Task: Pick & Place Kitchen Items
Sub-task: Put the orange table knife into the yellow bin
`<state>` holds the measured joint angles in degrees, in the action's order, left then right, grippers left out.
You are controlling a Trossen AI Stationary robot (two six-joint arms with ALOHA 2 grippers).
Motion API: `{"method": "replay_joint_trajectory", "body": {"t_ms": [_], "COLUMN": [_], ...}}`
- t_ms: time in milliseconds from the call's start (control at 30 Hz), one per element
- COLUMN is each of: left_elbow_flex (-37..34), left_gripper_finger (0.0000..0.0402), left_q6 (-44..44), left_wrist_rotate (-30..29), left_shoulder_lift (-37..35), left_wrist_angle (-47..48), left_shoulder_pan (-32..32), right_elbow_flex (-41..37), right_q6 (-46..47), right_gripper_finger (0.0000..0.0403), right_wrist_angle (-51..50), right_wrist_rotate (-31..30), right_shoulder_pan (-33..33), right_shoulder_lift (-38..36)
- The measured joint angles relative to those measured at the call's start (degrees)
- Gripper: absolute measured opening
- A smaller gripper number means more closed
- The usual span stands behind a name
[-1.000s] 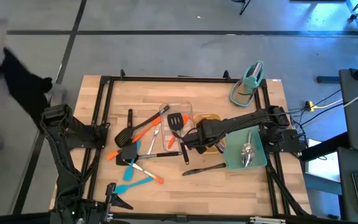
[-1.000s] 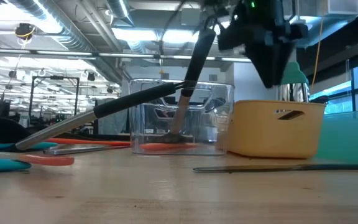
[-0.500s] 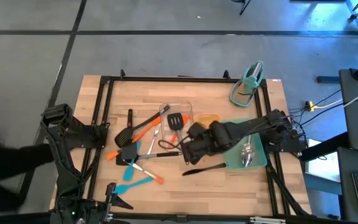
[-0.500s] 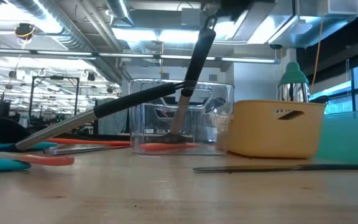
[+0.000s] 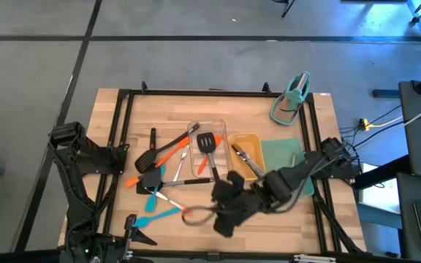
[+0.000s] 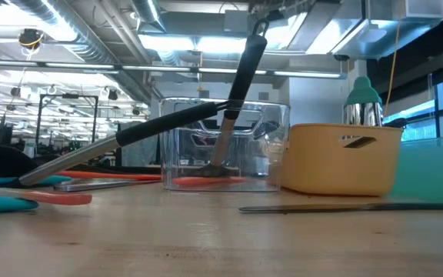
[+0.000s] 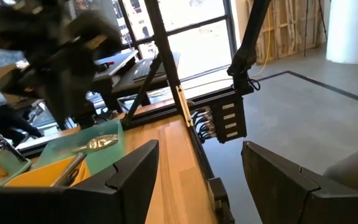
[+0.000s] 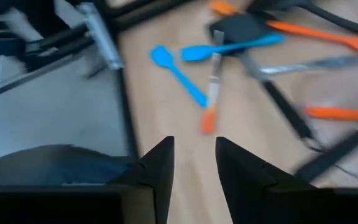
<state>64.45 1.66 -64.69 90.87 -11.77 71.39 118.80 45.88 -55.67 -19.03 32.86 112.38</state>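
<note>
The right arm has swung from over the yellow tray (image 5: 248,139) toward the near edge of the table (image 5: 298,212); its right gripper (image 5: 224,219) now hangs high over the bare wood near the blue spatulas (image 8: 185,74). Its dark fingers (image 8: 156,171) stand narrowly apart with nothing between them. The tongs (image 5: 245,161), hidden under the arm a second ago, now lie across the yellow tray, steel with black grips. A black turner (image 5: 209,146) leans in the clear plastic tray (image 5: 221,126), its slotted head down. Orange spatulas (image 5: 168,148) and other black turners (image 5: 146,159) lie jumbled on the left of the pale wood. A shiny steel spoon (image 7: 98,143) rests on the flat teal tray (image 5: 280,150). The left gripper (image 7: 197,180) waits at the left edge, spread wide and empty.
</note>
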Motion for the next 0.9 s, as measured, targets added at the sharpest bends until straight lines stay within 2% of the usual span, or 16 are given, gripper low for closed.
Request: {"method": "replay_joint_trajectory", "body": {"t_ms": [200, 567, 733, 800, 900], "left_elbow_flex": [0.0, -0.3, -0.3, -0.3, -0.3], "left_gripper_finger": [0.0226, 0.0226, 0.0226, 0.0226, 0.0226], "left_q6": [0.1, 5.1, 5.3, 5.3, 5.7], "left_wrist_rotate": [0.0, 0.2, 0.6, 0.6, 1.1], "left_shoulder_lift": [0.0, 0.0, 0.0, 0.0, 0.0], "left_wrist_angle": [0.0, 4.8, 5.0, 5.0, 5.4], "left_shoulder_pan": [-0.6, -2.3, -2.6, -2.6, -2.2], "right_elbow_flex": [0.0, 0.0, 0.0, 0.0, 0.0], "right_q6": [-1.8, -1.8, 0.4, 0.5, 0.3], "right_gripper_finger": [0.0121, 0.0121, 0.0121, 0.0121, 0.0121], "right_wrist_angle": [7.4, 8.6, 10.8, 13.3, 17.2], "right_wrist_rotate": [-1.6, -20.2, -28.7, -30.3, -29.5], "right_shoulder_pan": [5.6, 15.4, 16.8, 16.6, 14.7], "right_shoulder_lift": [0.1, 3.5, 8.0, 10.3, 13.8]}}
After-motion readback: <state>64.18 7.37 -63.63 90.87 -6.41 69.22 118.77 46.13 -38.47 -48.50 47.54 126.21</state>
